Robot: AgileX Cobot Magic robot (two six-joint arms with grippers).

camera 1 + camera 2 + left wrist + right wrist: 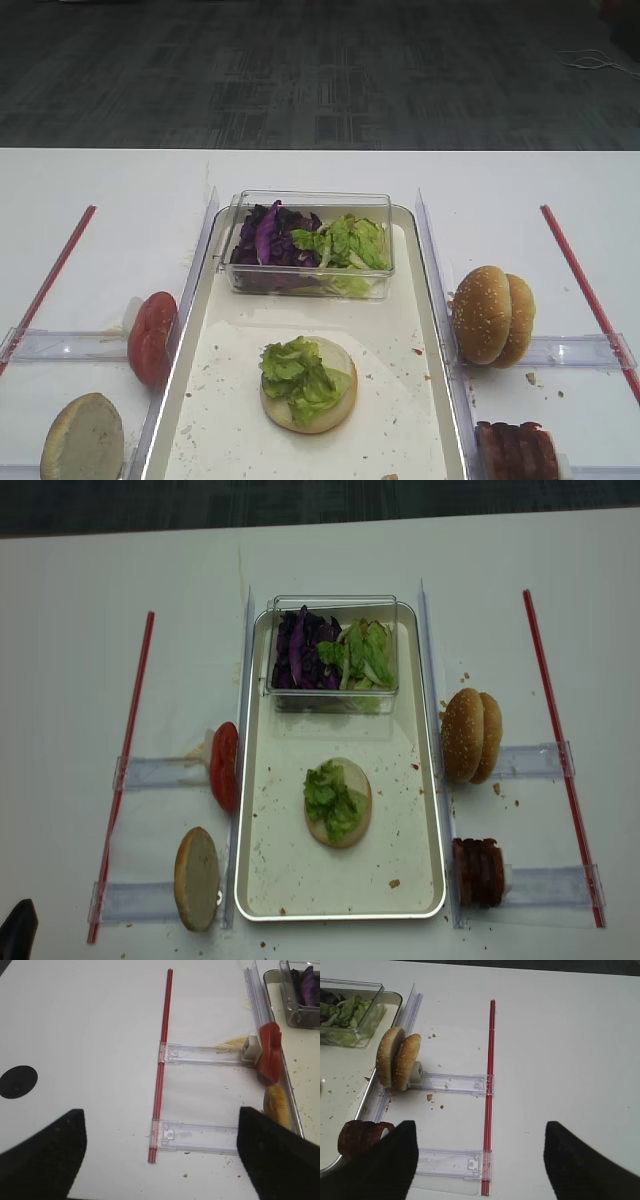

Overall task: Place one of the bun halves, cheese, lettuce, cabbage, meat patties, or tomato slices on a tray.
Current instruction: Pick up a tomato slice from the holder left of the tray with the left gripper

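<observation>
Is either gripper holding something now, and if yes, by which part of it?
Nothing is held. The left gripper and right gripper both stand open above the table, with no food between their fingers.

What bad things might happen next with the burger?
The lettuce sits loose on the bun half in the tray, so a nudge might slide it off. The tomato slices stand on edge against the tray's rim and might topple when picked. Both grippers, left and right, are open and empty.
</observation>
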